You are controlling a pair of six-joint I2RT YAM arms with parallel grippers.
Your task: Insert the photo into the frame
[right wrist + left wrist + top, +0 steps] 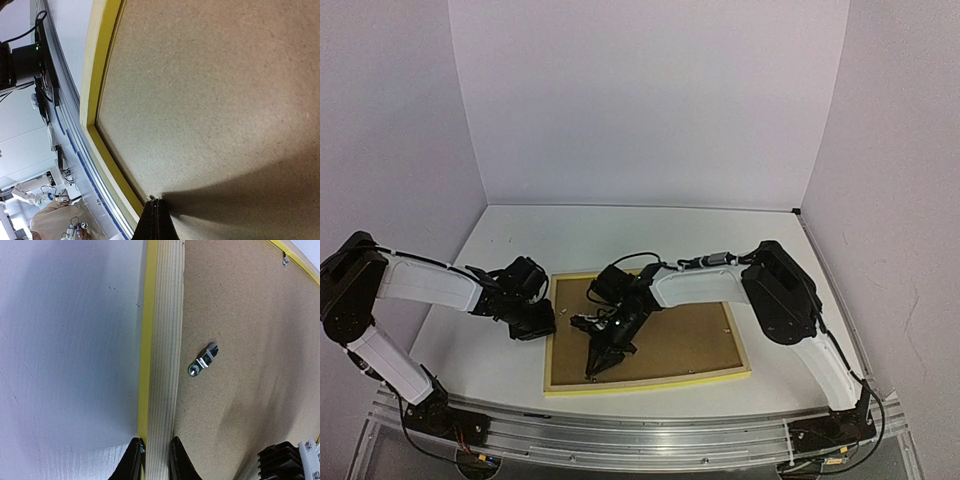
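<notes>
The frame [650, 383] lies face down on the table, yellow edge and pale wood back showing. A brown backing board [690, 335] fills it; the photo is hidden. My left gripper [542, 318] is shut on the frame's left rail. In the left wrist view its fingers [134, 460] pinch the wooden rail [165, 340] from both sides. My right gripper [592, 372] is shut, its tips [156, 201] resting on the backing board [210, 90] just inside the near yellow rail [102, 60]. A small pale speck shows at the tips; I cannot tell what it is.
A small metal turn clip [202, 360] sits on the backing board [240, 340] near the left rail, another at the far corner [285, 261]. An aluminium rail [620, 435] runs along the table's near edge. White walls enclose the table.
</notes>
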